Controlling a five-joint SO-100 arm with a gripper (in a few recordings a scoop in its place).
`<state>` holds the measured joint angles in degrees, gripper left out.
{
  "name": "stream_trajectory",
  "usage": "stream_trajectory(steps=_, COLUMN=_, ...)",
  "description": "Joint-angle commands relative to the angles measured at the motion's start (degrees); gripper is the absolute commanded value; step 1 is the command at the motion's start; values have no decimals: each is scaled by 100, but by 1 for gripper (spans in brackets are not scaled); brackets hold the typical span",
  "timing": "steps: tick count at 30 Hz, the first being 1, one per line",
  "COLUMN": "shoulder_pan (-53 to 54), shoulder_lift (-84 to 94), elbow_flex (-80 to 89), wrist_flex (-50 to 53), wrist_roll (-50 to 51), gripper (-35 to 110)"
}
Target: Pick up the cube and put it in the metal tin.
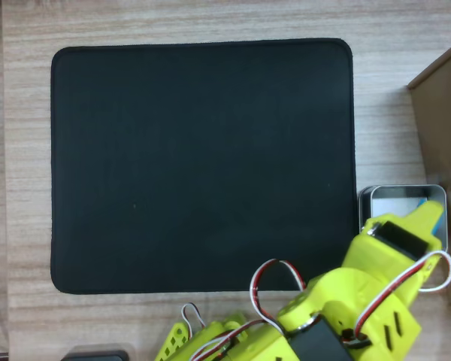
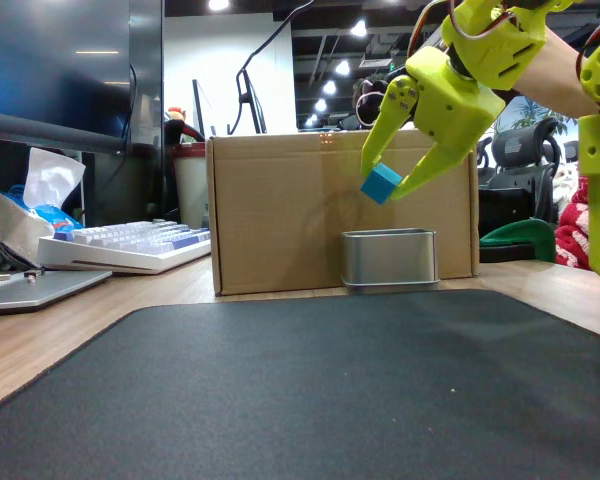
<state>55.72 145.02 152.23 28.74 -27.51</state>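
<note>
In the fixed view my yellow gripper [image 2: 384, 181] is opening and letting go of the small sky-blue cube [image 2: 381, 184] in the air, a short way above the shiny metal tin [image 2: 389, 259]. The tin stands on the wood table just in front of the cardboard box. From overhead, the gripper [image 1: 427, 216] reaches over the tin [image 1: 367, 201] at the right edge of the mat and covers much of its inside. A thin strip of the blue cube [image 1: 439, 220] peeks out beside the finger.
A large black mat [image 1: 203, 165] covers the middle of the table. A brown cardboard box [image 2: 280, 210] stands right behind the tin, seen overhead at the right edge [image 1: 443, 98]. A keyboard [image 2: 120, 245] and tissues lie far left in the fixed view.
</note>
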Motion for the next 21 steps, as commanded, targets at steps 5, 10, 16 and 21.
stream_trajectory(steps=5, shoulder_pan=141, shoulder_lift=44, elbow_flex=-35, wrist_flex=-9, wrist_roll=35, gripper=20)
stream_trajectory(steps=10, shoulder_pan=255, shoulder_lift=79, elbow_flex=-35, wrist_flex=-26, wrist_roll=483, gripper=42)
stream_trajectory(steps=16, shoulder_pan=176, shoulder_lift=475, elbow_flex=308, wrist_flex=-255, wrist_roll=483, gripper=36)
stream_trajectory(steps=21, shoulder_pan=-202, shoulder_lift=1310, elbow_flex=984, wrist_flex=-861, wrist_roll=483, gripper=31)
